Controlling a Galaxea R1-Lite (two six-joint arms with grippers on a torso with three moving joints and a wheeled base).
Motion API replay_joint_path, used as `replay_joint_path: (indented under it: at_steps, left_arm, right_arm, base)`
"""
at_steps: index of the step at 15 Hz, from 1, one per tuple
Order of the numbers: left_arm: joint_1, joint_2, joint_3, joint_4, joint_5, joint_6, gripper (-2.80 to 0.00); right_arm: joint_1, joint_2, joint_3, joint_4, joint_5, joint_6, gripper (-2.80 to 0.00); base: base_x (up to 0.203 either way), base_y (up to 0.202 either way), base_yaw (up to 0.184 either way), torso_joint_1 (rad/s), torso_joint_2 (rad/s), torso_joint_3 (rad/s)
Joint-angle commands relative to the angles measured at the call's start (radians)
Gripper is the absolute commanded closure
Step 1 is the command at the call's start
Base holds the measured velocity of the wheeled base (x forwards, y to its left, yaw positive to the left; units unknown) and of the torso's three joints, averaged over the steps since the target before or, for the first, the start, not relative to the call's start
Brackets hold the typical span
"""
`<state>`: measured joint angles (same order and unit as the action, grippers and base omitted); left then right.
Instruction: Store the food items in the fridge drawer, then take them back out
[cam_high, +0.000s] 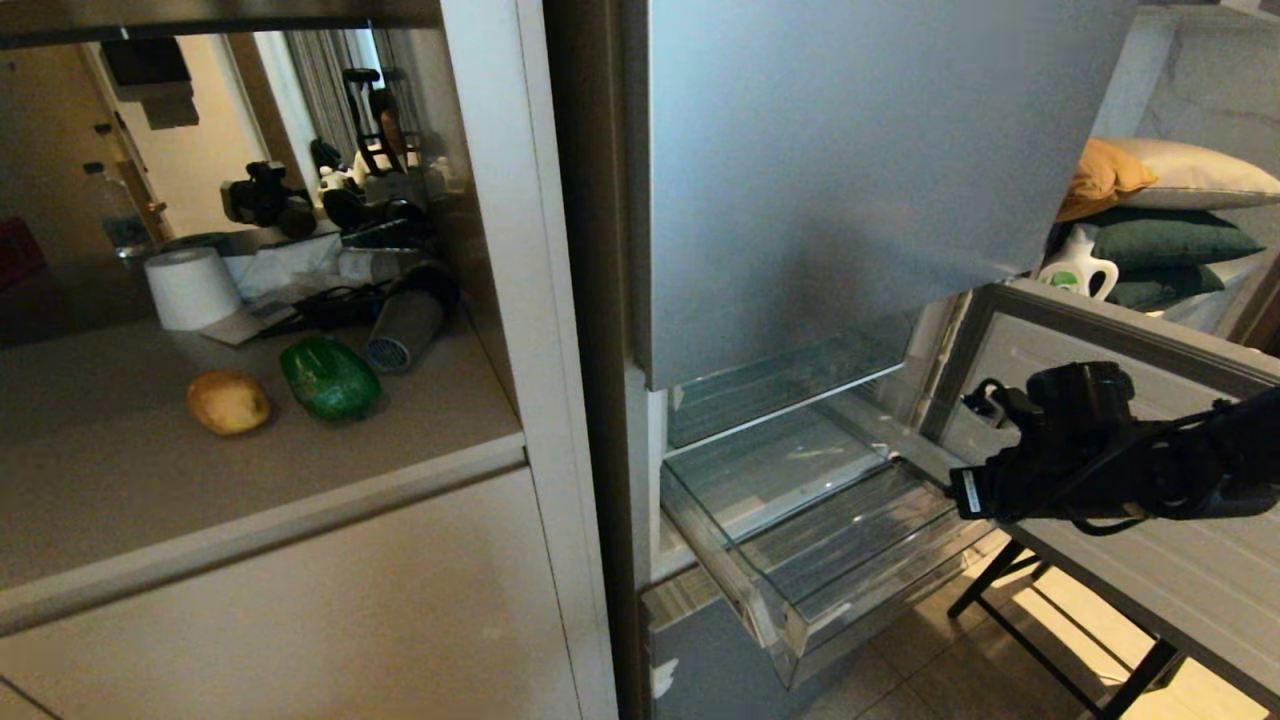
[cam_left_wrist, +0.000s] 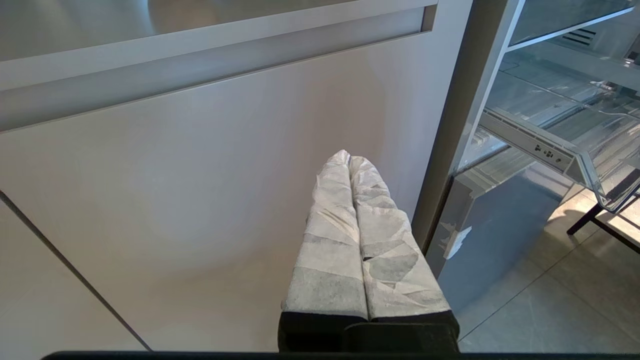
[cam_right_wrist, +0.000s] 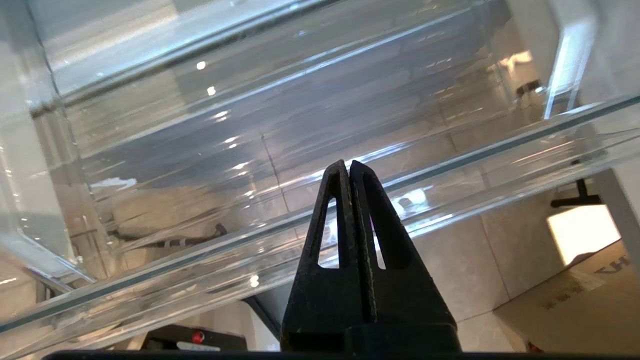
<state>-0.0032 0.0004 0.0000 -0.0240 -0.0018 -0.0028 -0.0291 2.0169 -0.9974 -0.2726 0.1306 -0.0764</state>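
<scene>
Black slotted right fingers (cam_right_wrist: 348, 167), pressed together, meet clear ridged drawer (cam_right_wrist: 300, 220); left wrapped fingers (cam_left_wrist: 348, 160) likewise pressed together.

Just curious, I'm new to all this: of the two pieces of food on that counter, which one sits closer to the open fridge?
The green bell pepper. It lies on the fridge side of the tan potato, which sits beside it, further from the fridge drawer.
</scene>
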Motion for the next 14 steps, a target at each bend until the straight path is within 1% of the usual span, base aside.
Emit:
replay_joint_path:
  at_steps: [1,5,11,14]
  left_arm:
    - [0.000,0.000,0.011,-0.001,0.000,0.000,0.00]
    - [0.000,0.000,0.011,-0.001,0.000,0.000,0.00]
    - [0.000,0.000,0.011,-0.001,0.000,0.000,0.00]
    - [0.000,0.000,0.011,-0.001,0.000,0.000,0.00]
  right_arm:
    - [-0.001,0.036,-0.004,-0.002,0.001,-0.001,0.00]
    - [-0.002,0.031,0.010,-0.001,0.000,-0.005,0.00]
    - [-0.015,-0.021,0.074,0.001,0.000,-0.006,0.00]
    - [-0.018,-0.050,0.064,-0.004,0.001,-0.005,0.00]
  base:
    - [0.000,0.000,0.000,0.000,0.00,0.000]
    - [0.000,0.000,0.000,0.000,0.00,0.000]
    - [0.000,0.000,0.000,0.000,0.00,0.000]
    - [0.000,0.000,0.000,0.000,0.00,0.000]
